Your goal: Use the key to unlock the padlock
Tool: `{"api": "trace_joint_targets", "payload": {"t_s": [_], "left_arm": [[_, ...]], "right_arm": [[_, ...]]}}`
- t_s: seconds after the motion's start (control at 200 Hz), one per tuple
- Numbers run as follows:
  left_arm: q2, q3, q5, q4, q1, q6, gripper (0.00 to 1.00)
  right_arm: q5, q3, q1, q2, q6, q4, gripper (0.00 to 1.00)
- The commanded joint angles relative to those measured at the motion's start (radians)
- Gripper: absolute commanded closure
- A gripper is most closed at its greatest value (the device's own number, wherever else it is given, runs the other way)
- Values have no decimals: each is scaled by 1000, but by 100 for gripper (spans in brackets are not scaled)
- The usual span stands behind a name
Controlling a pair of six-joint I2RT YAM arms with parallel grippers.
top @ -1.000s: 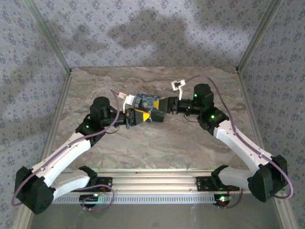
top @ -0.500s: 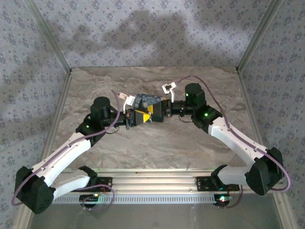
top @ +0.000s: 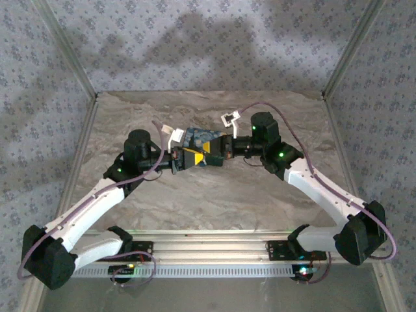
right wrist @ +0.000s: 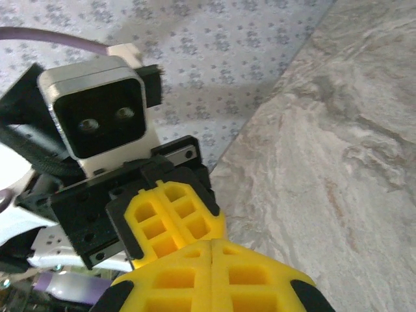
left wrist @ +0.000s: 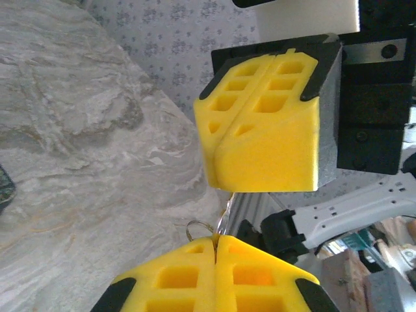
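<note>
My left gripper is shut on the key. The thin metal blade stands up out of the seam between its yellow fingers, and the key's ring loops out beside it. The blade's tip reaches the underside of my right gripper, which is shut directly above. In the right wrist view my right gripper is shut with nothing visible between its pads, and my left gripper presses against it. From above, the left gripper and right gripper meet tip to tip at mid-table. The padlock is hidden.
A blue-and-yellow printed box lies just behind the meeting grippers. A dark object is cut by the left edge of the left wrist view. Patterned walls and metal posts ring the marbled table.
The right gripper moved left up to the left gripper's fingertips and shut its jaws. The left arm stayed in place, still shut on the key.
</note>
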Motion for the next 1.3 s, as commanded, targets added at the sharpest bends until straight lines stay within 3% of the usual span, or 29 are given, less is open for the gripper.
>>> {"api": "trace_joint_targets", "payload": {"t_s": [0.0,0.105,0.215,0.325,0.49,0.814,1.299], "left_arm": [[-2,70,-92,-83,8,78,82],[-30,85,-221,-152,3,161,60],[-71,82,-418,-188,-48,295,57],[-82,83,-617,-184,-176,504,55],[-50,54,-767,-99,-338,772,50],[79,79,-820,-25,-385,898,45],[163,98,-880,40,-385,932,47]], "right_arm": [[109,62,17,-1,23,-104,100],[267,108,33,2,53,-242,100],[469,148,43,9,147,-379,100],[518,156,46,22,218,-414,100],[566,174,63,31,274,-443,100],[604,175,91,23,316,-445,100],[602,164,103,17,335,-433,100]]}}
